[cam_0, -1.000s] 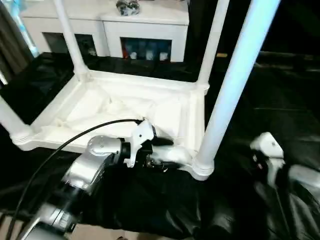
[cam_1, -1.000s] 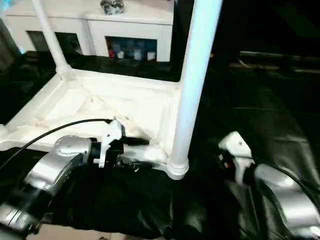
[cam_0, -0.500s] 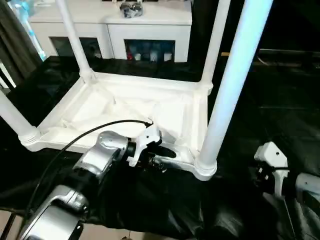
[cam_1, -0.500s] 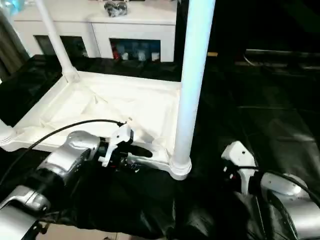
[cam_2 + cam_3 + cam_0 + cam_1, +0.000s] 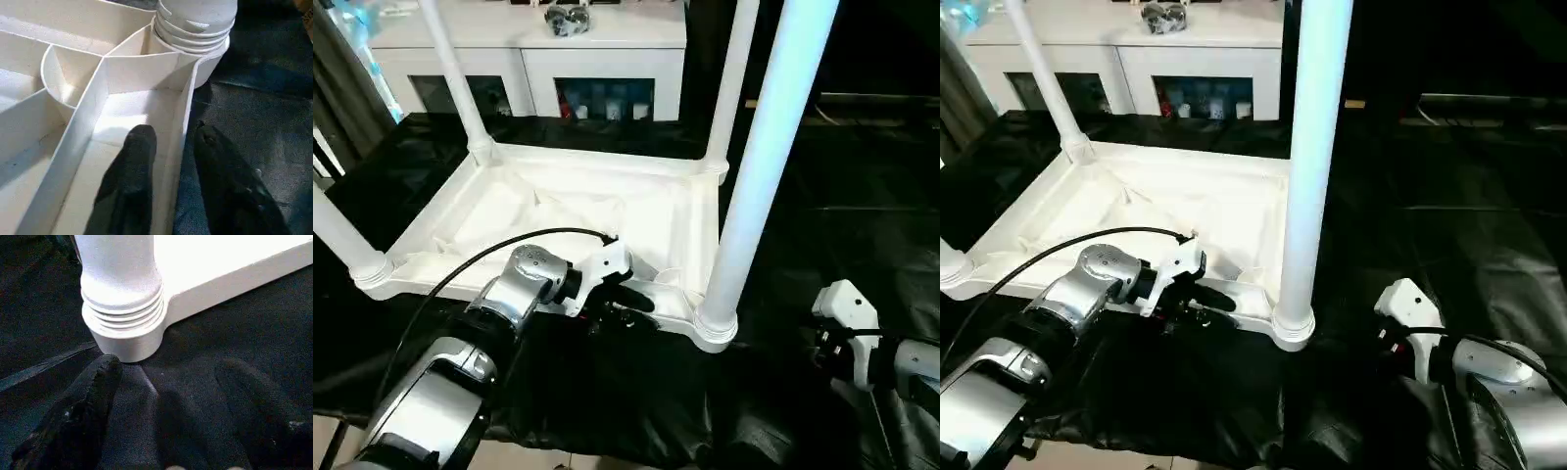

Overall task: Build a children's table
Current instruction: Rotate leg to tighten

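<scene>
Children's table (image 5: 597, 211) upside down, mid-frame, legs up.
My left end effector (image 5: 168, 147) is closing on its rim to steady it; right end effector (image 5: 166, 396) spread.

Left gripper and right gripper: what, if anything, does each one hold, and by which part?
The left gripper straddles the near side wall of the upturned tabletop, one finger inside, one outside. The right gripper is open, holding nothing.

- Left forearm (image 5: 440, 392): silver, rounded metal segments, a black cable (image 5: 460, 274) arching over it.
- Left pincer (image 5: 625, 302): white housing, black fingers (image 5: 132, 176).
- Right pincer (image 5: 166, 416): white wrist housing (image 5: 842, 305), silver forearm behind, matte black fingers.
</scene>
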